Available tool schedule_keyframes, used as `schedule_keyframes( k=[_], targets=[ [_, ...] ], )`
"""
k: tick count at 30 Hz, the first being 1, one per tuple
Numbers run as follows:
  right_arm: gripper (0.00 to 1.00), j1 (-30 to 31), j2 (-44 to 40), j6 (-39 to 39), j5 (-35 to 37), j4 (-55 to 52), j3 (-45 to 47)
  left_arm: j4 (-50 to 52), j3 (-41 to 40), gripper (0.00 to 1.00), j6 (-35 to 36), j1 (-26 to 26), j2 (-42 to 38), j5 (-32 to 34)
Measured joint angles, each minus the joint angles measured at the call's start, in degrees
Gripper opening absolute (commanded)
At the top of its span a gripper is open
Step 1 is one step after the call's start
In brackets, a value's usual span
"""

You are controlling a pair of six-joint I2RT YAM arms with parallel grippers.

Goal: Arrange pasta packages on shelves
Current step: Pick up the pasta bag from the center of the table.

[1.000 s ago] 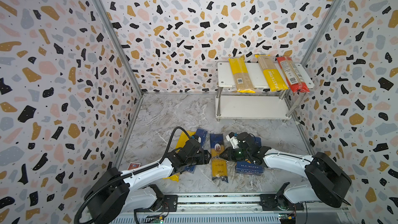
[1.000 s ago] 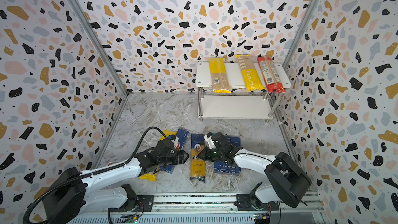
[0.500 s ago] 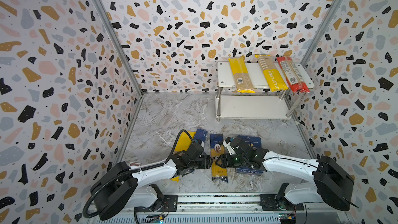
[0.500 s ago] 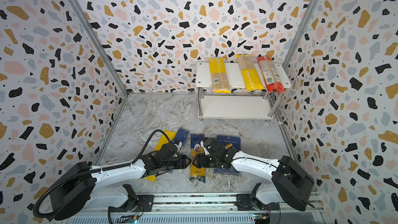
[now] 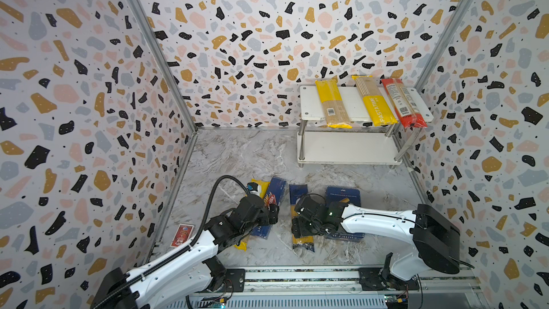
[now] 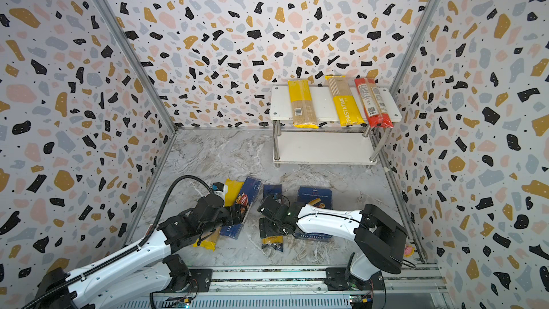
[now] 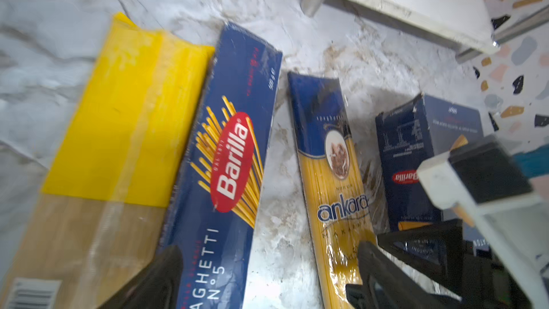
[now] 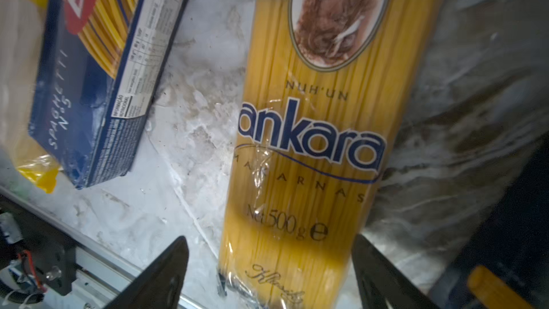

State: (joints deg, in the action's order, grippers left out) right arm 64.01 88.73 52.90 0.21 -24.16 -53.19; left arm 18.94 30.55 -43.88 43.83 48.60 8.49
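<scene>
The right fingers (image 8: 166, 271) stand spread wide, one on each side of the Ankara bag (image 8: 312, 144) and not closed on it, so they hold nothing. This bag is dark blue at one end and clear over yellow spaghetti along the rest, and it lies flat on the bench (image 5: 246, 156). The left fingers (image 7: 157, 280) are also wide apart and empty, one over the end of the slim Barilla box (image 7: 231, 159), the other over the Ankara bag's edge. There are seven pasta packs. Four lie on the bench: the Ankara bag; the slim Barilla box, blue with a red oval logo, just beside it on the left arm's side; the loose yellow bag (image 7: 124, 120), against that box's far side; and the wide rigatoni box (image 7: 416, 159), dark blue, just beside the Ankara bag on the right arm's side. Three lie across the top board of the shelves (image 5: 347, 147), well beyond the Ankara bag toward the back wall: a plain yellow bag (image 5: 332, 104), a PASTATIME bag (image 5: 375, 102) and a red bag (image 5: 402, 104). The shelves have two white boards and four chrome legs. One red card (image 5: 182, 235) lies well apart on the left arm's side.
</scene>
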Motion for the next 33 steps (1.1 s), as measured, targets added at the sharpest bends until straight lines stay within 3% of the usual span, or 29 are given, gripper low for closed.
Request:
schedule_keyframes(
  k=[4,6,25,29,31,33],
  targets=[
    [0.87,0.68,1.95,1.03,1.79,-2.12,-2.38,2.56,1.42,0.93,0.46,-2.32,-4.31,1.7],
    [0.99,0.68,3.3,1.73,2.43,-3.08,-3.58,3.67,1.81,0.93,0.83,-3.04,-5.68,2.08],
    [1.0,0.68,11.54,3.72,4.74,-7.04,-7.43,7.21,2.08,0.94,2.8,-4.31,-10.36,1.01],
    [0.83,1.4,13.75,3.32,5.7,-8.85,-9.86,7.21,2.08,0.94,2.8,-4.31,-11.17,0.74],
    [0.67,1.68,14.29,2.93,6.05,-8.87,-10.27,7.23,2.08,0.94,2.8,-4.31,-11.72,0.57],
    [0.44,1.68,14.32,2.84,6.16,-8.7,-10.23,7.23,2.08,0.94,2.8,-4.31,-12.37,0.48]
  ],
)
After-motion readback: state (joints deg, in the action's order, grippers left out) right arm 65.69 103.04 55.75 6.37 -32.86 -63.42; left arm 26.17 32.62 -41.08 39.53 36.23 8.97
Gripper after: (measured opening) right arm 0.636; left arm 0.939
